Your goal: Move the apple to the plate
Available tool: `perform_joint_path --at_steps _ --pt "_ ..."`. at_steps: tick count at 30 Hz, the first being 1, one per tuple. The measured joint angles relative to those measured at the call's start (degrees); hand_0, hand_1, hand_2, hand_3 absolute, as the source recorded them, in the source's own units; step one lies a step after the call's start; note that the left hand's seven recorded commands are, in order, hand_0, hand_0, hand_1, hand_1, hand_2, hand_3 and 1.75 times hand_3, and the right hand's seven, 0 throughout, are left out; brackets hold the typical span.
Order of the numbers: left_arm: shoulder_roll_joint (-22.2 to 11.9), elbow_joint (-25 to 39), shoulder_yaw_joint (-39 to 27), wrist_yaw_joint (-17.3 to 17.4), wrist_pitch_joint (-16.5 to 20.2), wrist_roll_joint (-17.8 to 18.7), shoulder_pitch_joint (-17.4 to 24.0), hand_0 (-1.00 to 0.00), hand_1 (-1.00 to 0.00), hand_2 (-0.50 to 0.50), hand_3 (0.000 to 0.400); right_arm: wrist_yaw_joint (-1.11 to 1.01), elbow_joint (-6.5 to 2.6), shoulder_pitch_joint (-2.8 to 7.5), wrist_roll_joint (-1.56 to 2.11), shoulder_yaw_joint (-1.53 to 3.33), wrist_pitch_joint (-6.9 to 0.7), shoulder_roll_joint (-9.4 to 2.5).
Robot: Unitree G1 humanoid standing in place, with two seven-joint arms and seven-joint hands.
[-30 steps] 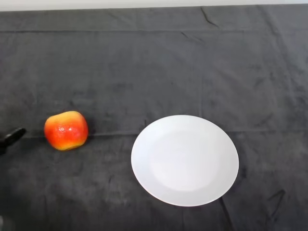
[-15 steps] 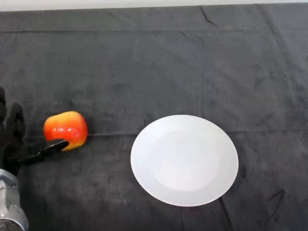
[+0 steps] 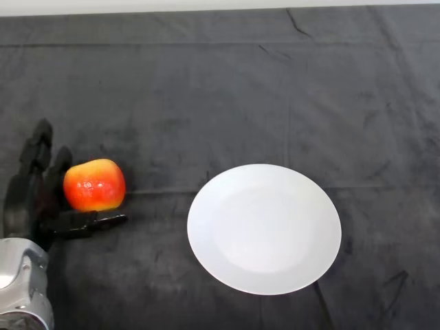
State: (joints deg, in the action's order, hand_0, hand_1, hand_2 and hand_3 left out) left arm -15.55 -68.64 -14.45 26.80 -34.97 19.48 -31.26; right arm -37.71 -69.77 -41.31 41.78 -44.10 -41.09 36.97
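Observation:
A red and yellow apple (image 3: pixel 95 184) rests on the dark cloth at the left. My left hand (image 3: pixel 27 206) lies right beside it on its left, open: the fingers (image 3: pixel 40 148) stretch up along the apple's left side and the thumb (image 3: pixel 93 221) reaches under its near side. Nothing is curled round the fruit. A round white plate (image 3: pixel 264 228) lies empty to the right of the apple, about a hand's width away.
The dark cloth (image 3: pixel 227 96) covers the whole table, with creases near the far edge. A pale strip of the table's far border (image 3: pixel 137 5) shows at the top.
My hand has come in from the lower left and moved forward alongside the apple; the thumb now extends beneath it. The apple and plate have stayed put.

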Motion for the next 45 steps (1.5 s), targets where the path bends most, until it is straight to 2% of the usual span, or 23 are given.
perform_joint_path --at_steps 12,13,17,18,21,24,26,28,29,35,36,37,38,39,45 --pt "0.25 0.00 2.85 0.47 0.00 -1.39 0.07 0.00 -0.01 0.01 0.005 0.00 0.00 0.00 0.00 0.00 0.00 0.00" --pt "0.25 0.00 2.87 0.47 0.00 -1.71 0.07 0.00 -0.10 0.05 0.039 0.00 0.00 0.00 0.00 0.00 0.00 0.00" --pt "0.21 0.00 4.29 0.46 0.00 -2.65 0.08 0.00 -0.76 0.38 0.306 0.00 0.00 0.00 0.00 0.00 0.00 0.00" --pt "0.21 0.00 4.58 0.46 0.00 -2.86 0.08 0.00 -0.86 0.43 0.344 0.00 0.00 0.00 0.00 0.00 0.00 0.00" --pt "0.21 0.01 4.79 0.45 0.00 -2.95 0.08 0.00 -0.97 0.48 0.387 0.00 0.00 0.00 0.00 0.00 0.00 0.00" --pt "0.20 0.01 4.82 0.36 0.00 -2.99 0.08 -0.03 -1.00 0.49 0.400 0.00 0.00 0.00 0.00 0.00 0.00 0.00" --pt "0.19 0.06 4.87 0.33 0.00 -2.99 0.08 -0.16 -1.00 0.42 0.400 0.00 0.00 0.00 0.00 0.00 0.00 0.00" --pt "0.18 0.13 4.89 0.29 0.00 -3.00 0.08 -0.22 -1.00 0.39 0.400 0.00 0.00 0.00 0.00 0.00 0.00 0.00" --pt "0.17 0.13 4.89 0.28 0.00 -3.00 0.08 -0.30 -1.00 0.35 0.400 0.00 0.00 0.00 0.00 0.00 0.00 0.00" --pt "0.13 0.14 4.93 0.06 0.00 -3.01 0.08 -0.47 -1.00 0.27 0.400 0.00 0.00 0.00 0.00 0.00 0.00 0.00" --pt "0.13 0.14 4.94 -0.18 0.00 -3.01 0.08 -0.55 -1.00 0.23 0.400 0.00 0.00 0.00 0.00 0.00 0.00 0.00" --pt "0.12 0.15 4.95 -0.42 0.00 -3.01 0.08 -0.67 -1.00 0.16 0.400 0.00 0.00 0.00 0.00 0.00 0.00 0.00" --pt "0.09 0.16 4.95 -0.61 0.00 -3.01 0.08 -0.86 -1.00 0.07 0.400 0.00 0.00 0.00 0.00 0.00 0.00 0.00" --pt "0.02 0.16 4.95 -0.71 0.00 -3.01 0.08 -1.00 -1.00 0.00 0.400 0.00 0.00 0.00 0.00 0.00 0.00 0.00" --pt "-0.13 0.27 5.00 -1.35 0.00 -3.09 0.08 -1.00 -1.00 0.00 0.400 0.00 0.00 0.00 0.00 0.00 0.00 0.00"
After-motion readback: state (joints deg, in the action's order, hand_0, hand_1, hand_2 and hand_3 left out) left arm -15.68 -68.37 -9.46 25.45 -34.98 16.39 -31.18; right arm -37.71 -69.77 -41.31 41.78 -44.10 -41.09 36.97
